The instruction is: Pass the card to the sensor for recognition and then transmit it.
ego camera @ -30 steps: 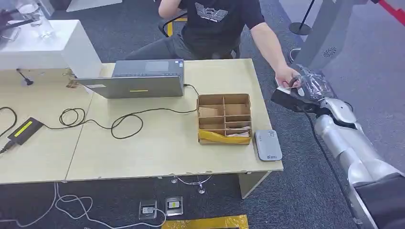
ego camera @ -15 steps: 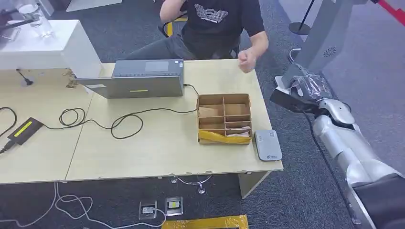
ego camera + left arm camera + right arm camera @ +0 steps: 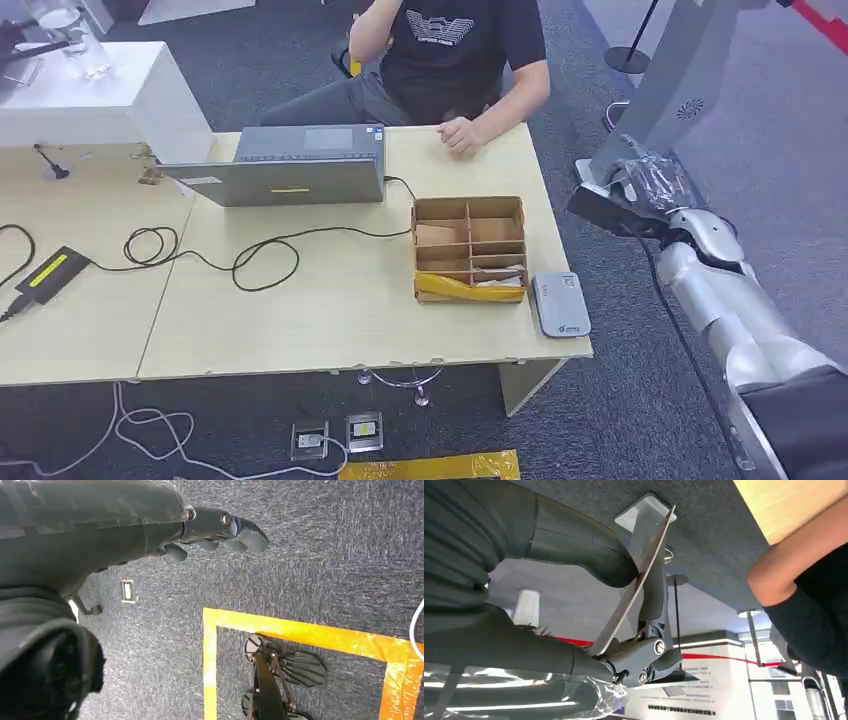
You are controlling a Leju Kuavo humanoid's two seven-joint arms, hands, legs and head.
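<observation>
Beyond the table's right edge, above the carpet, my right hand [image 3: 650, 183] is raised. In the right wrist view a thin pale card [image 3: 636, 587] shows edge-on, and my right hand [image 3: 589, 605] pinches it between the thumb and the darker fingers. The grey card sensor [image 3: 560, 303] lies flat on the wooden table [image 3: 330, 310] near its front right corner, well to the left of and nearer than that hand. Hanging over the floor, my left hand [image 3: 215, 527] holds nothing, its fingers loosely apart.
A person sits behind the table, one hand [image 3: 462, 133] resting on its far edge. A compartmented cardboard box [image 3: 468, 250] stands just left of the sensor. An open laptop [image 3: 290, 165] and a looped black cable [image 3: 260, 255] lie further left. A grey stand [image 3: 680, 90] rises behind my right hand.
The person's hand has let go of the card at my right hand and drawn back to the table's far edge. My right hand keeps the card and has barely moved.
</observation>
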